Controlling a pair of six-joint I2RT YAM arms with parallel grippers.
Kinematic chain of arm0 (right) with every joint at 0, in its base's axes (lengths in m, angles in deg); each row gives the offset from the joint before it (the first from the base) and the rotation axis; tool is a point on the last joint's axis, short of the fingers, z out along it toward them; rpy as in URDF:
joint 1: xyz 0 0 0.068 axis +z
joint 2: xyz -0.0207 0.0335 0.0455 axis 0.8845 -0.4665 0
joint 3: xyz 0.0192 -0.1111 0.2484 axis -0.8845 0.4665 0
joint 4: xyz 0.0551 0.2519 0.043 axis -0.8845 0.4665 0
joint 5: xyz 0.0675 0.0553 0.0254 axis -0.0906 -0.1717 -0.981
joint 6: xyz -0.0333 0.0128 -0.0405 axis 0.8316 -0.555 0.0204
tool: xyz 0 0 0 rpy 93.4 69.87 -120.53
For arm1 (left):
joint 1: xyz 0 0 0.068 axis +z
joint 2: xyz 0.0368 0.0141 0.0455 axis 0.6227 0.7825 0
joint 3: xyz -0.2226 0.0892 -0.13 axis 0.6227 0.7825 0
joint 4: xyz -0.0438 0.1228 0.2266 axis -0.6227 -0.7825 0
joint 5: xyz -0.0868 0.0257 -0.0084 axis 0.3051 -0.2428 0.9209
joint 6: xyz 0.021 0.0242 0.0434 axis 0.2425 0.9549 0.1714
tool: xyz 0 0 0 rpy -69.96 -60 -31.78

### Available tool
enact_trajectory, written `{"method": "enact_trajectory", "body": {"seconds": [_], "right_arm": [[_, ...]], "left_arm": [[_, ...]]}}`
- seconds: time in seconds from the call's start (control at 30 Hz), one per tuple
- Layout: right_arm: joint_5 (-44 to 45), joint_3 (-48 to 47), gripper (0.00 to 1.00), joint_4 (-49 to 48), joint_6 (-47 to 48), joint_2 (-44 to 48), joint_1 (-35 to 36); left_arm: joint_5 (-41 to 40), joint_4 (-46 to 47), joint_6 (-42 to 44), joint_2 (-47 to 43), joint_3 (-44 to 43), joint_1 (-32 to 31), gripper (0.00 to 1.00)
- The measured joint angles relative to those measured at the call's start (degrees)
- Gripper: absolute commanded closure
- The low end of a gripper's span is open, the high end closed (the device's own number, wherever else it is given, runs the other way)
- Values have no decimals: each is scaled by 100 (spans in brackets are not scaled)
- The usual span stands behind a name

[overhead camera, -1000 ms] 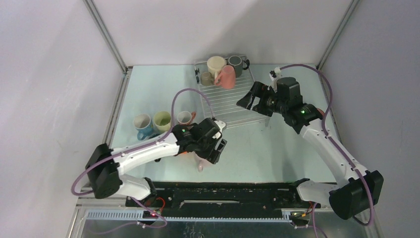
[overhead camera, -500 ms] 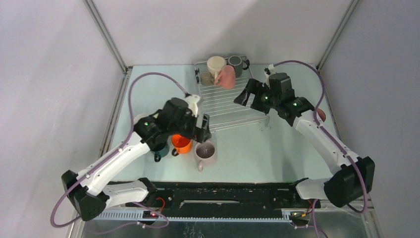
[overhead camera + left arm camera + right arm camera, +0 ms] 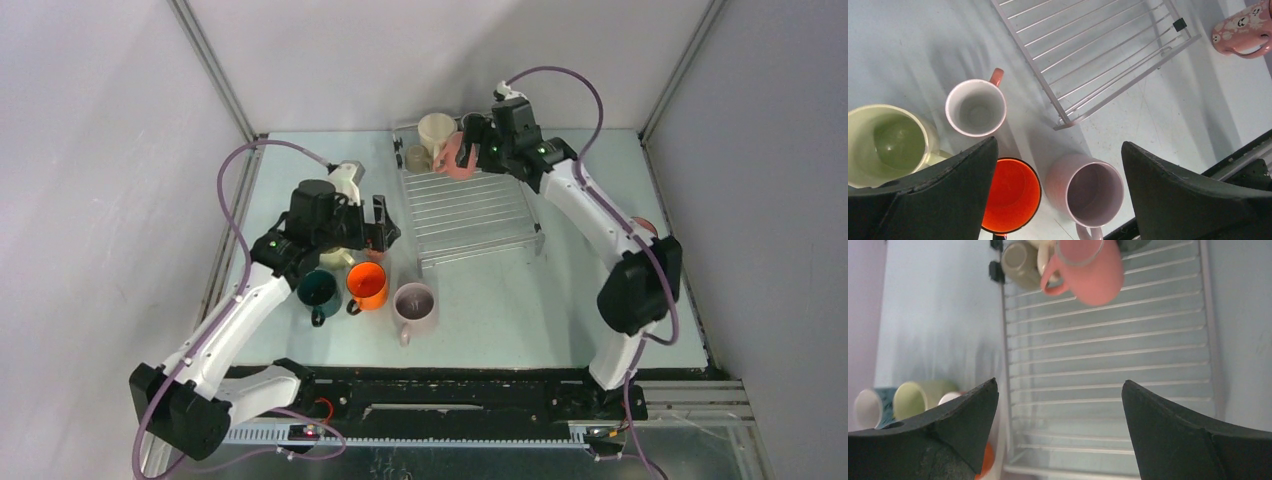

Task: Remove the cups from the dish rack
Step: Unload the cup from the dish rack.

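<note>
The dish rack (image 3: 470, 215) holds a cream cup (image 3: 436, 129), a pink cup (image 3: 457, 158) and a small grey-beige cup (image 3: 414, 158) at its far end. My right gripper (image 3: 468, 140) is open and empty, above that far end, right next to the pink cup (image 3: 1093, 267); a dark cup behind it is hidden. On the table stand a dark teal cup (image 3: 318, 290), an orange cup (image 3: 367, 284) and a mauve cup (image 3: 414, 303). My left gripper (image 3: 385, 228) is open and empty, raised above them, left of the rack (image 3: 1088, 55).
A pale green cup (image 3: 890, 142) and a white-lined pink cup (image 3: 976, 107) stand under my left arm, and a blue cup (image 3: 868, 405) beside them. A pink patterned mug (image 3: 1243, 27) lies on the table right of the rack.
My left gripper let go of the mauve cup on the table, then rose and drew back to the left. My right gripper swung to the rack's far end, beside the pink cup.
</note>
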Motion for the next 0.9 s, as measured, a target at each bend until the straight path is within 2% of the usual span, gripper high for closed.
{"method": "enact_trajectory", "body": {"seconds": [0.47, 0.9], "right_arm": [[748, -2229, 0, -199, 732, -2312, -52], [1128, -3672, 0, -424, 1021, -3661, -52]], "left_arm": [[555, 654, 52, -249, 470, 361, 0], [833, 802, 7, -251, 531, 407, 0]]}}
